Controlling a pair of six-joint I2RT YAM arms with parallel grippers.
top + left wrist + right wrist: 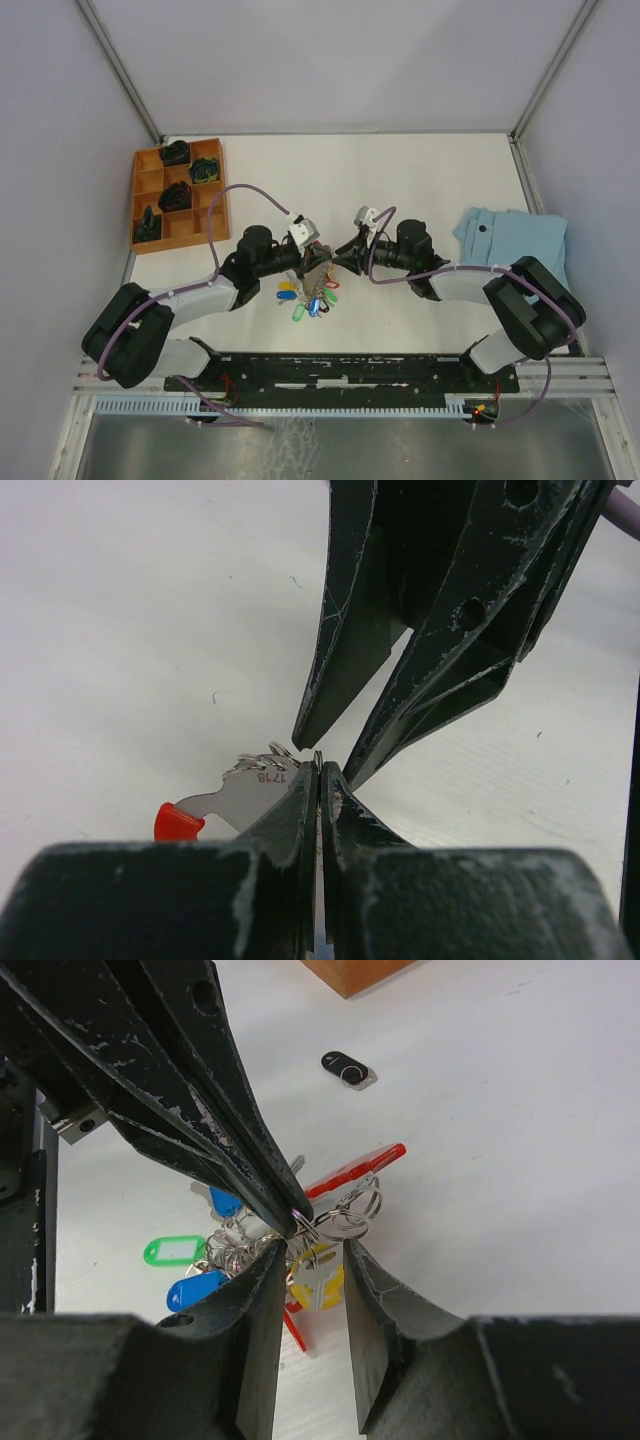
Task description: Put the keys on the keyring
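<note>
Left gripper [293, 1212]: fingers pressed together, tips pinching a thin wire ring of the keyring [345, 1222]. Right gripper [315, 1260]: jaws parted, tips just beside the same ring cluster, facing the left tips. Table [420, 180]: white. Blue cloth [510, 240] at its right edge, wooden tray [150, 182] at far left, both well apart from the work. Keyring sits near table centre, between the two grippers. Keys [195, 1290], tagged blue, green, yellow and red, are bunched against it; which are attached, cannot tell. Small black piece [347, 1067] lies alone beyond.
</note>
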